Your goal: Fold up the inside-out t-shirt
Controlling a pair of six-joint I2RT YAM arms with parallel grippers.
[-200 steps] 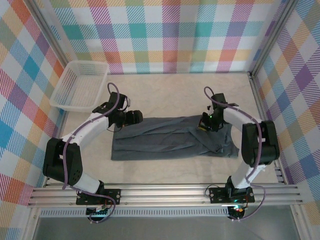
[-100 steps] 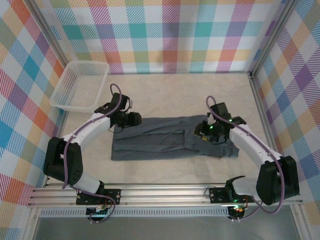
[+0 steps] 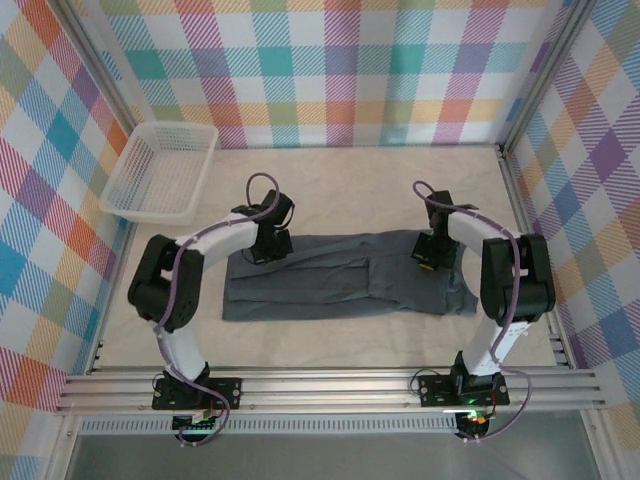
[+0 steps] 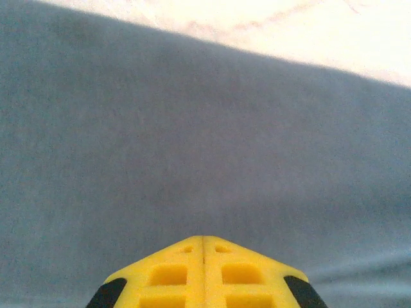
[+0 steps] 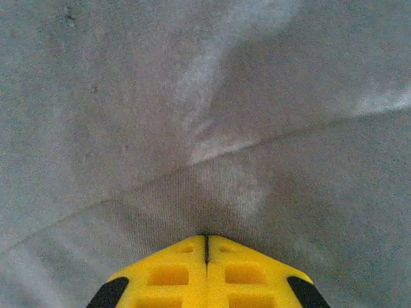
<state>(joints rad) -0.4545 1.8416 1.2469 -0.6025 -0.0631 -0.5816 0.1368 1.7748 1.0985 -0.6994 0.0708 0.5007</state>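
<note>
Cream table (image 3: 370, 190), flat t-shirt (image 3: 330, 285), left hand (image 4: 204, 240) closed, right hand (image 5: 206, 237) closed

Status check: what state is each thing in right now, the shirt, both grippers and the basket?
t-shirt: lying flat, folded lengthwise into a long band, creased.
left gripper: shut, tips at the cloth near the shirt's far edge.
right gripper: shut, tips on a crease in the cloth.
basket: upright, apart from the shirt.

We see a t-shirt (image 3: 345, 285) of matt, soft, wrinkled cloth, fingers (image 4: 180, 260) of smooth yellow plastic, and a basket (image 3: 205, 165) of white plastic mesh.
</note>
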